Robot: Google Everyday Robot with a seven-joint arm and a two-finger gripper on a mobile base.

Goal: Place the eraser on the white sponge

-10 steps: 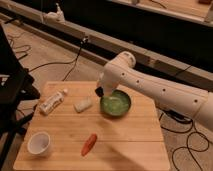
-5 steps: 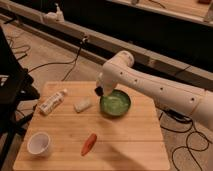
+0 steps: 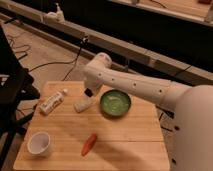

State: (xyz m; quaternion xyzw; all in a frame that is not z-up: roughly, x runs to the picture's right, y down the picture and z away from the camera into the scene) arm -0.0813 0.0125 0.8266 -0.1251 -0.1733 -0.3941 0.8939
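Note:
The white sponge lies on the wooden table, left of the round green dish. My white arm reaches in from the right, with its wrist over the table's back edge. The gripper hangs as a dark tip just above the far right end of the sponge. The black eraser does not show as a separate thing anywhere on the table. Whether it sits in the gripper cannot be told.
A white tube with a label lies at the left of the sponge. A white cup stands at the front left. An orange carrot lies at the front middle. A black chair stands left of the table, with cables on the floor behind.
The arm's wrist has swung left, from beside the green dish's left rim to above the white sponge. The objects on the table have not moved.

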